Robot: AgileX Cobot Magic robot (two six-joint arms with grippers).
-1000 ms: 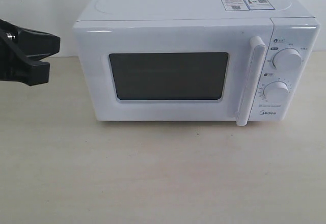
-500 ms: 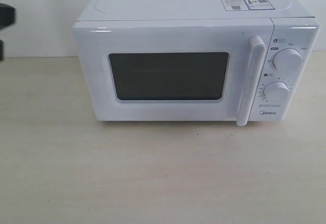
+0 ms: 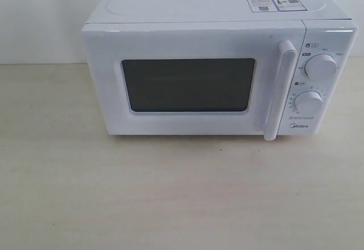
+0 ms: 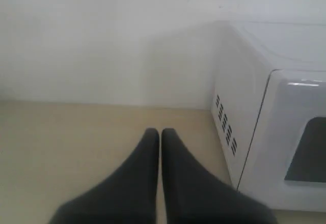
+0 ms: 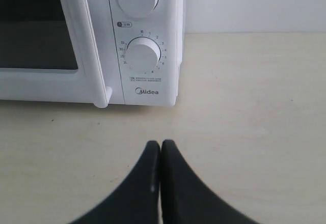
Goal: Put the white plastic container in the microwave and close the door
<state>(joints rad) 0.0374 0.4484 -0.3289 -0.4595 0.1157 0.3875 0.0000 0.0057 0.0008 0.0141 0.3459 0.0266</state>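
At the left wrist, the left gripper [image 4: 160, 135] has its two black jaws pressed together, only a hairline seam between them, and nothing in them. The right gripper [image 5: 161, 145] looks the same: jaws together, empty. Neither gripper shows in the exterior view. The left one hangs over the bare table [image 3: 170, 193], off the microwave [image 3: 199, 40] on the side with the vent slots [image 4: 226, 127], which is the side away from the handle [image 3: 280, 91]. The right one hangs in front of the control panel, facing the lower dial [image 5: 144, 54], with the foot of the handle just beside that panel. Judgement: the right arm is the nearer one to the handle, whose long axis runs vertically, so any pull on the door [image 3: 108, 91] would fall to that arm. The door sits flush against the white body, fully closed. Its dark window [image 3: 187, 85] shows nothing readable behind it. The white plastic container appears in none of the three views. It is not on the visible table, and whether it is inside the microwave cannot be told. The microwave is a clean white box and stands square on the pale table against a white wall [image 4: 102, 40].
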